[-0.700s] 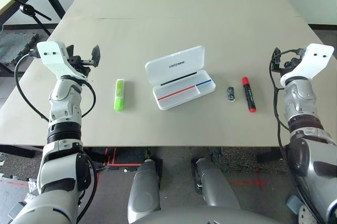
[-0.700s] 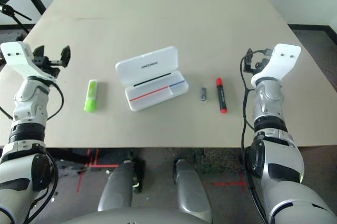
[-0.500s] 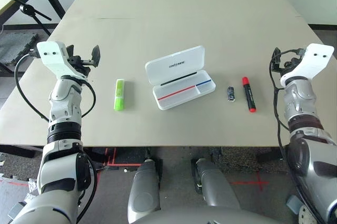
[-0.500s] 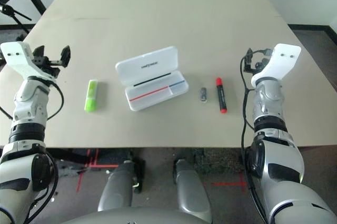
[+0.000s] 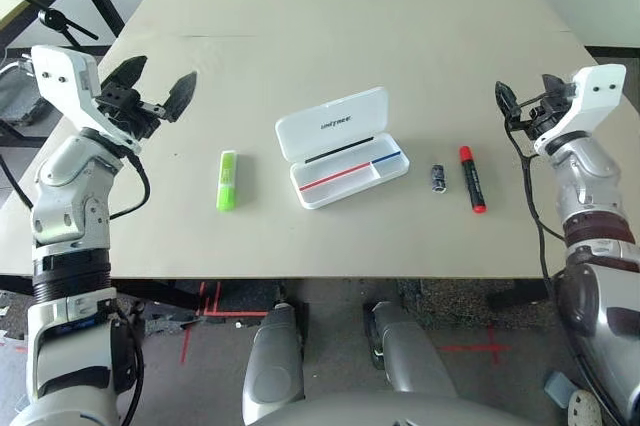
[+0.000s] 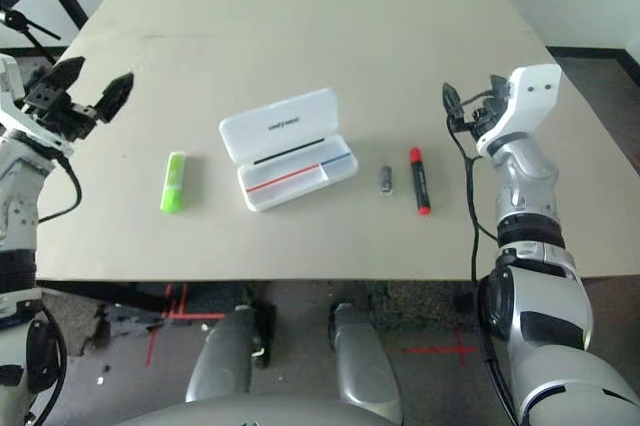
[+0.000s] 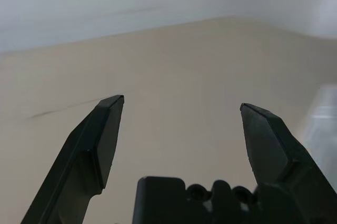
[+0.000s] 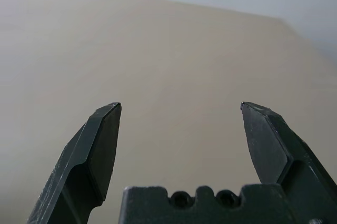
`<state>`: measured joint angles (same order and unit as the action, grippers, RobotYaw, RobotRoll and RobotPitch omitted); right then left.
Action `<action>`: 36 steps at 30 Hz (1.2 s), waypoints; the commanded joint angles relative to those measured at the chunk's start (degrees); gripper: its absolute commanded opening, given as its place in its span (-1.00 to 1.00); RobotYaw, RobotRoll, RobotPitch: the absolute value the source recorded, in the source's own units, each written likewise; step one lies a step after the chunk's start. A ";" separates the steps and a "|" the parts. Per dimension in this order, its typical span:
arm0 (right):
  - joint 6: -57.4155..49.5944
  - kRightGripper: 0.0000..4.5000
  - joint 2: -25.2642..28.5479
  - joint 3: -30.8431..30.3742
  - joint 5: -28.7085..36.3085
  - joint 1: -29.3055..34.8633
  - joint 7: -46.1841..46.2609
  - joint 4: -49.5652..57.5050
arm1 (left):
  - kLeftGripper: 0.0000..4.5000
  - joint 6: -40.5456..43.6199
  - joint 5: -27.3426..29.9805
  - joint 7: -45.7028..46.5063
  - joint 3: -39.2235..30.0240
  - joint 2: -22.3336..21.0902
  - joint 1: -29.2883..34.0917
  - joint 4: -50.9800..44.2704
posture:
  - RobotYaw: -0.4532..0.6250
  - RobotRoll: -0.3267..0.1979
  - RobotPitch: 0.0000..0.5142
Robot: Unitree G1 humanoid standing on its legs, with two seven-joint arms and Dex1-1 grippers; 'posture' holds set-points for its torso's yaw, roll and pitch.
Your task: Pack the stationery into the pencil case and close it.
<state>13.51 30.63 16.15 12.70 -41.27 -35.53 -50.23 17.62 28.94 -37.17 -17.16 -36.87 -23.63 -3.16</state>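
The white pencil case (image 5: 342, 147) lay open at the table's (image 5: 330, 16) centre. The lime-green highlighter (image 5: 228, 179) lay at its nine o'clock, the stubby dark item (image 5: 438, 178) and red-capped marker (image 5: 472, 178) at three o'clock. The left gripper (image 5: 158, 96) and right gripper (image 8: 179, 109) hung above the table, jaws wide, holding nothing.

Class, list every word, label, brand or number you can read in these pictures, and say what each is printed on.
"UNITREE": small dark lettering on the open lid of the white pencil case.
The red-capped marker has markings on its black body, too small to read.
The lime-green highlighter and the small dark stubby item show no print that can be read.
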 commanded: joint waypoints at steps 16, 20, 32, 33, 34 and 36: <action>-10.41 1.00 -0.76 -4.36 3.50 4.09 -13.40 13.25 | 0.98 20.00 6.35 -1.54 20.40 6.00 -0.27 -21.06 | -0.15 0.25 -0.39; -12.06 1.00 -0.85 -4.52 4.24 4.90 -13.95 15.64 | 0.98 22.18 2.29 -1.97 26.11 5.16 -0.48 -20.23 | -0.17 0.25 -0.40; -15.05 1.00 -1.04 -3.97 5.74 7.39 -13.19 19.71 | 0.98 22.68 -8.09 -5.09 37.80 0.61 1.55 -19.85 | -0.22 0.25 -0.38; -15.41 1.00 -1.15 -3.89 6.00 7.49 -13.06 20.18 | 0.98 22.52 -8.94 -5.06 38.05 0.62 1.37 -19.12 | -0.22 0.25 -0.38; -15.76 1.00 -1.25 -3.86 6.22 7.57 -12.94 20.61 | 0.98 22.35 -9.58 -5.14 38.23 0.68 1.24 -18.53 | -0.22 0.25 -0.37; -16.23 1.00 -1.37 -3.89 6.51 7.79 -12.75 21.33 | 0.98 22.52 -10.80 -4.96 38.60 1.06 1.15 -17.40 | -0.23 0.25 -0.37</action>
<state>-1.80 29.46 11.94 18.40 -34.43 -48.46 -30.31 40.14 19.72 -41.86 20.40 -35.79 -22.72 -21.70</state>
